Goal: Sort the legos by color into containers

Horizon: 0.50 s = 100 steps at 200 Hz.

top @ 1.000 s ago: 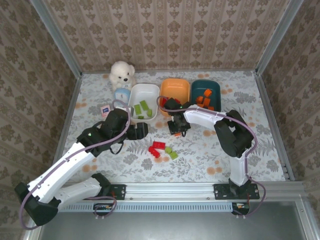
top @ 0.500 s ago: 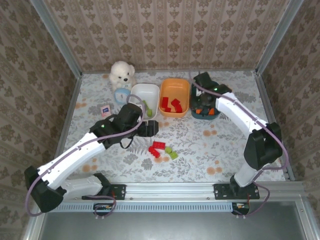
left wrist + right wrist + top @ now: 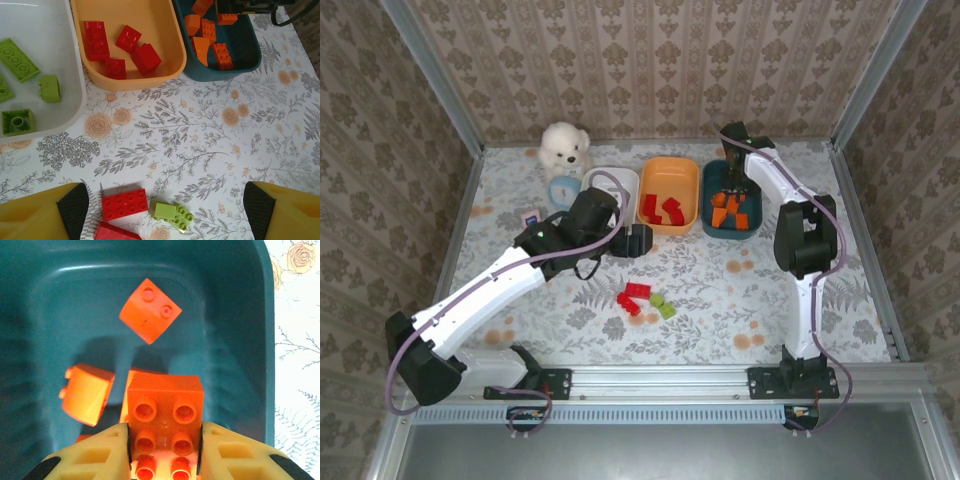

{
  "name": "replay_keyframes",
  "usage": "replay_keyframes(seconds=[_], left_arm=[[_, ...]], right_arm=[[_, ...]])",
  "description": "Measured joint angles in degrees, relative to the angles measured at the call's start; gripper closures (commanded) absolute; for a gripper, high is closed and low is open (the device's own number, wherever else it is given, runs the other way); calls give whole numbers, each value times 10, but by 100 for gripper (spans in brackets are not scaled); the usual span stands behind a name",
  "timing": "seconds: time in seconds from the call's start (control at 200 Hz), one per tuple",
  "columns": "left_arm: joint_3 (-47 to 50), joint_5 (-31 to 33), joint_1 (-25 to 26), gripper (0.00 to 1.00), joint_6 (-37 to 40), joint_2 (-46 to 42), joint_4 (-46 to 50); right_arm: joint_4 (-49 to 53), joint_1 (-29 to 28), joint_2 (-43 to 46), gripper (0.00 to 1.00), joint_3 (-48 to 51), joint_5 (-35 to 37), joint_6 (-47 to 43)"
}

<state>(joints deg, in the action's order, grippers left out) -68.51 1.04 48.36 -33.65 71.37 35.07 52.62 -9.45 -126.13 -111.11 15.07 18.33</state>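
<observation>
Loose legos [image 3: 125,204]: 2 red + lt-green bits, bunched on worktop [image 3: 210,150], nearer than the dishes.
L gripper [image 3: 166,206]: fingers wide apart, nothing btwn them. Hangs above worktop, btwn loose legos and dish row.
White dish [image 3: 70,75]: left end of row, green bricks [image 3: 15,59] inside.
Orange dish [image 3: 177,60]: middle, just beside white dish, 4 red bricks [image 3: 145,57] inside.
Teal dish [image 3: 250,340]: right end, just beside orange dish, orange bricks [image 3: 150,310] lying in it.
R gripper [image 3: 165,440]: clamped on one orange brick [image 3: 165,400], studs up, held over teal dish.
Far side: blue clock [image 3: 563,188] beside white dish, white plush toy [image 3: 565,147] just behind it.
</observation>
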Motion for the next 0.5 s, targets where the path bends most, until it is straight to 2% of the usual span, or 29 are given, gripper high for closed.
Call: replay_keyframes(seconds=[0.19,0.5], left_arm=[[0,2,0,16,0,-13,1],[0,4,0,15,0,-22,3]], right_arm=[[33,7,-40,68,-47,28,0],[56,9,-69,65,-59,43,8]])
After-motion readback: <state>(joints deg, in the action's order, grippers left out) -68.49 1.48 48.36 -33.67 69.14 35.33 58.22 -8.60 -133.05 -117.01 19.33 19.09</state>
